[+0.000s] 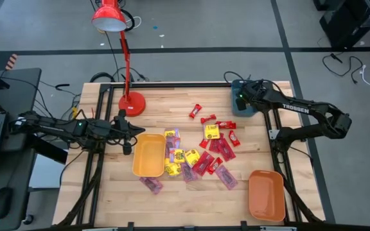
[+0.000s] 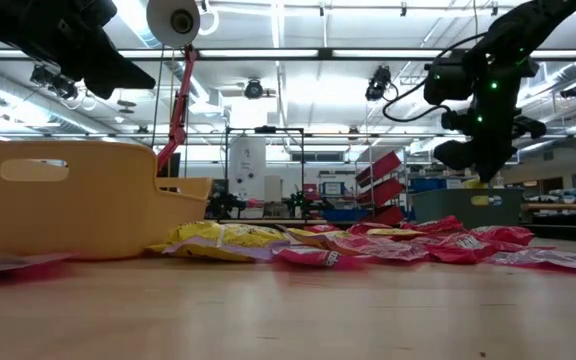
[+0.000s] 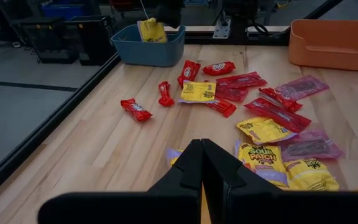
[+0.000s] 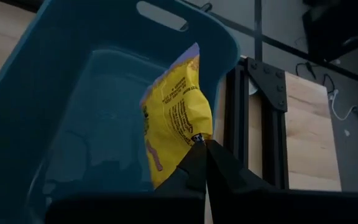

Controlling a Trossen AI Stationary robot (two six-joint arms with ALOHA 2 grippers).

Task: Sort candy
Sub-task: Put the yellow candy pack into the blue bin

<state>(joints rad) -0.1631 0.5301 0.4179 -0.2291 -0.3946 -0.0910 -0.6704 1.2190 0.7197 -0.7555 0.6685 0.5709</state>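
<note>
The right hand (image 4: 199,144) grips a yellow packet (image 4: 174,118) over the teal tray (image 4: 55,74) at the counter's far right, ready for dropping. The left hand (image 3: 202,163), closed and empty, waits near the yellow tray (image 1: 148,155).

Your loose candy (image 1: 201,154) lies in a cluster mid-table, between the two trays on the near half: one tray (image 1: 148,154) touches the cluster's left edge, the other (image 1: 266,195) sits well apart at the near right corner. A third tray (image 1: 241,104) stands at the far right. Your right gripper (image 4: 199,140) hangs over it, clamped on a candy packet (image 4: 174,118) dangling inside. The desk lamp (image 1: 131,101) stands at the far left. Your left gripper (image 1: 129,133) waits pinched together just left of the near-left tray.
</note>
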